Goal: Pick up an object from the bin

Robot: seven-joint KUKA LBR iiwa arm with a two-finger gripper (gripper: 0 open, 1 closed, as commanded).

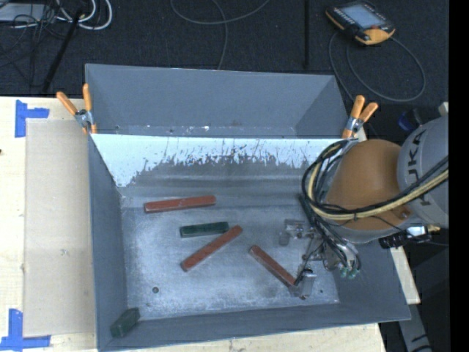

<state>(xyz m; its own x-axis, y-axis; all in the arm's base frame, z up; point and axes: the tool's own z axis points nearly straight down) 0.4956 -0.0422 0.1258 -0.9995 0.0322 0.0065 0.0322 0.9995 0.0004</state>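
Note:
My gripper is low over the bin's floor at the right, its fingertips at the lower right end of a reddish-brown bar that lies slanting there. A second reddish-brown bar lies diagonally near the middle, with a dark green bar just above it.
A longer reddish-brown bar lies towards the back left of the floor. A small dark green block sits in the front left corner. The arm with its orange cover and cables hangs over the bin's right side.

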